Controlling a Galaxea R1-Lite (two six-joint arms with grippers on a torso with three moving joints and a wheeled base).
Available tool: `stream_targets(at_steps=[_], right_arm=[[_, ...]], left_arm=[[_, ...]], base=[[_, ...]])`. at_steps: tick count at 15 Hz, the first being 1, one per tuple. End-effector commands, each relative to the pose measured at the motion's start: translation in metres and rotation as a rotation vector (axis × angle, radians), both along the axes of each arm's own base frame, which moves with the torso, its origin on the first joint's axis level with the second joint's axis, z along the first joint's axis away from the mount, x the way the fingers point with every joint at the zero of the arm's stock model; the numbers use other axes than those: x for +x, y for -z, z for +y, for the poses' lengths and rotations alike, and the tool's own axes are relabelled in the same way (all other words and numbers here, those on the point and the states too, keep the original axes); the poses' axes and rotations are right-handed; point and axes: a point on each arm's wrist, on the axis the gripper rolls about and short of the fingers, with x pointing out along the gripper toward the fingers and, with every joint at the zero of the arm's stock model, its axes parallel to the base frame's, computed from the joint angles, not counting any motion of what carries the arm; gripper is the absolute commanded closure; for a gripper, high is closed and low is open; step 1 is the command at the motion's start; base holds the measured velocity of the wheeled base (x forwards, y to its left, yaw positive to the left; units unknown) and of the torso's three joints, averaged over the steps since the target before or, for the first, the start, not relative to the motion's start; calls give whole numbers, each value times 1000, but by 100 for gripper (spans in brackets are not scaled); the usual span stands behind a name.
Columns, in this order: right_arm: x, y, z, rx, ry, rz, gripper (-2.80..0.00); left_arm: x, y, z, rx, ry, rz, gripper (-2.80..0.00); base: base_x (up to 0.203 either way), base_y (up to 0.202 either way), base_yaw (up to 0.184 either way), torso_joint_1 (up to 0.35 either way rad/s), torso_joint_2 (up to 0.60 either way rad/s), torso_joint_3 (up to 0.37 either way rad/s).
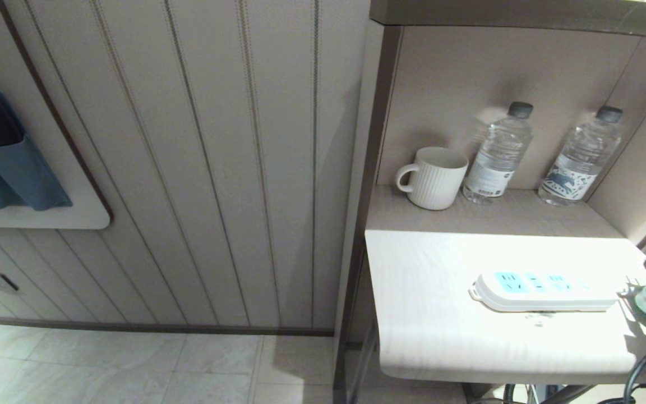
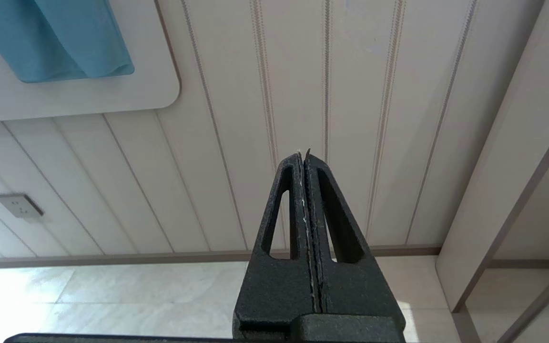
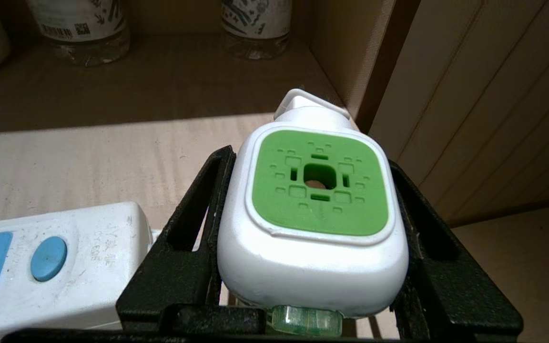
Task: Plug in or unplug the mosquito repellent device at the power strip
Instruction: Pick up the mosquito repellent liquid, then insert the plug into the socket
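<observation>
Gripping the white rounded plastic mosquito repellent device [image 3: 312, 214], the right black claw [image 3: 310, 267] was clamped on both its sides at the right end of the pale wood-grain table [image 1: 441, 336]. Its green square face pointed up at the camera, its translucent green bottle toward the wrist. Just beside lay the long flat white power strip [image 1: 544, 290] with light-blue sockets, lengthwise across the table. No writing was legible. The left claw [image 2: 305, 157] hung pressed together before the panelled wall.
</observation>
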Motion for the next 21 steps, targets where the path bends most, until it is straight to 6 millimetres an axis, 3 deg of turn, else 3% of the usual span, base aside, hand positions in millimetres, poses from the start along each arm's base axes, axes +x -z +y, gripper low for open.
stream_targets(at_steps=[1, 8, 18, 21], right_arm=[[-5, -11, 2, -19, 3, -40, 0], [-17, -58, 11, 33, 55, 51, 0], [-49, -181, 46, 384, -89, 459, 0], [-51, -207, 55, 455, -182, 693, 0]], left_arm=[[0, 0, 0, 0, 1, -1, 0], [0, 0, 0, 0, 1, -1, 0], [0, 0, 0, 0, 0, -1, 0], [0, 0, 0, 1, 1, -1, 0]], base=[[0, 0, 0, 0, 0, 0], [0, 0, 0, 0, 0, 0], [0, 0, 0, 0, 0, 0], [0, 0, 0, 0, 0, 0]])
